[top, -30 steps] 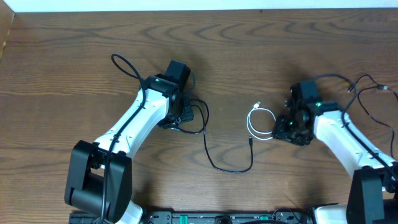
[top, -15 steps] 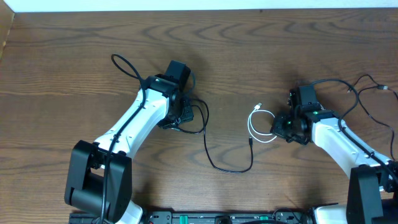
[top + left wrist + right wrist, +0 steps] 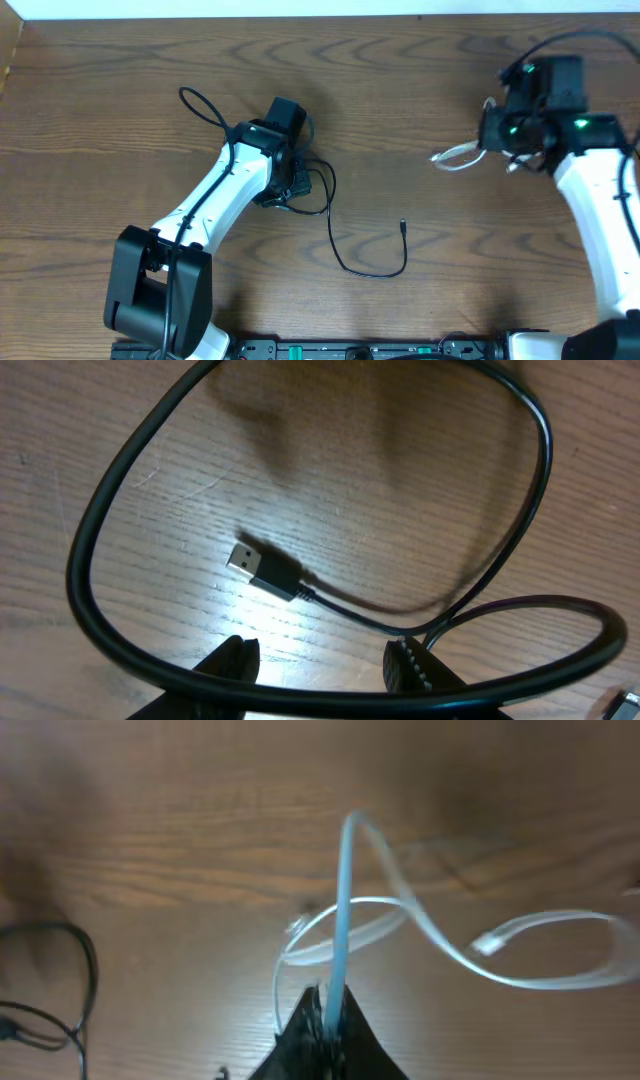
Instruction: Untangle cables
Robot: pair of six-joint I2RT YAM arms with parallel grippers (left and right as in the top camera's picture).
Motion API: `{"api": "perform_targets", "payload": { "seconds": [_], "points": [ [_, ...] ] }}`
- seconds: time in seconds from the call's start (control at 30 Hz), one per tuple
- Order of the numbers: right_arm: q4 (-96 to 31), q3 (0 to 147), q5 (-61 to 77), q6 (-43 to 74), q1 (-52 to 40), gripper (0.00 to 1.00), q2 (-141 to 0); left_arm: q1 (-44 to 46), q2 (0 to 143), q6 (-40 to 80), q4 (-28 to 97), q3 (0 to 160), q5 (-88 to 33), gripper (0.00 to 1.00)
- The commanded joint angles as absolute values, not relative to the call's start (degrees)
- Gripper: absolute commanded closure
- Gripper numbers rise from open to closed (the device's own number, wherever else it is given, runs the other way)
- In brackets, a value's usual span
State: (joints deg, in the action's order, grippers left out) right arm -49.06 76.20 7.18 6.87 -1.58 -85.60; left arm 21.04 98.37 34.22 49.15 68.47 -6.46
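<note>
Up at the far right of the surface (image 3: 120,60), the right gripper (image 3: 325,1038) is pinched tight on the white cable (image 3: 455,156) and holds it in the air. I judge this is meant to carry it well apart from the black cable (image 3: 345,262) so the two cannot cross. The white cable's loops trail from the gripper toward the left arm, its long axis roughly across the surface.

The black cable lies flat near the middle. It runs from beside the left gripper (image 3: 320,670) toward the near edge, then hooks back in a U, and its small plug (image 3: 402,226) points away from the robot. Its USB plug (image 3: 262,568) lies just ahead of the left gripper, whose fingers stand apart and grip nothing. A thick black lead (image 3: 90,530) loops around that plug.
</note>
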Motion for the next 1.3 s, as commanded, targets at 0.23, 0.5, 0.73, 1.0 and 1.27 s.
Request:
{"api": "perform_targets", "payload": {
  "seconds": [0.23,0.5,0.73,1.0,1.27],
  "points": [
    [-50.15,84.93,-18.52,-0.08,0.78,0.99,-83.88,20.82,98.48,33.43,49.41,67.92,-5.34,0.54],
    [-40.25,84.93,-37.50,-0.08,5.87,0.99,-83.88,20.82,98.48,33.43,49.43,67.92,-5.34,0.54],
    [-35.68,84.93,-37.71,4.73,16.21,0.99,-83.90,20.82,98.48,33.43,49.91,67.92,-5.34,0.54],
    [-37.71,84.75,-22.90,13.47,27.79,0.99,-84.23,20.82,98.48,33.45,49.87,67.92,-5.34,0.54],
    [-38.81,84.68,-14.90,16.53,33.04,0.99,-86.13,20.82,98.48,33.45,49.89,67.92,-5.34,0.54]
  ]
}}
